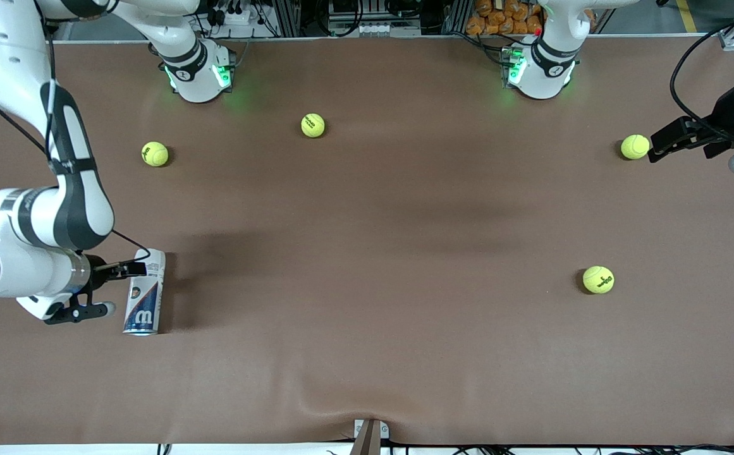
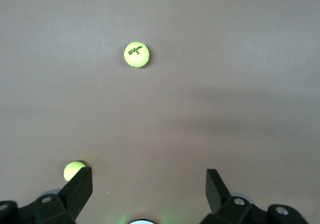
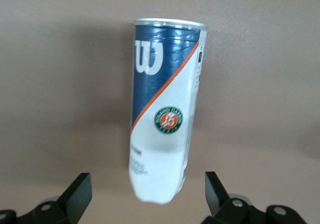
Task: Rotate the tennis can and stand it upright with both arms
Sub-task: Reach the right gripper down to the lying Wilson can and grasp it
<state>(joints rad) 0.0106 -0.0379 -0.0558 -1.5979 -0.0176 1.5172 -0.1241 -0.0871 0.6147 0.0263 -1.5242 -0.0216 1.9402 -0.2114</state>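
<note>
Two arms, four balls, one can on the brown table (image 1: 367, 354). Right gripper (image 1: 109, 289) low at the right arm's end, jaws open, fingers above the can's white end, not touching it. Can (image 1: 145, 292) lies flat, blue "W" end toward the front camera. Ball (image 1: 155, 153) farther from the camera than the can; next ball (image 1: 313, 125) near the right arm's base. Ball (image 1: 598, 279) nearer the camera, toward the left arm's end. Last ball (image 1: 635, 146) far below the left gripper (image 1: 657, 148), jaws open, empty.
</note>
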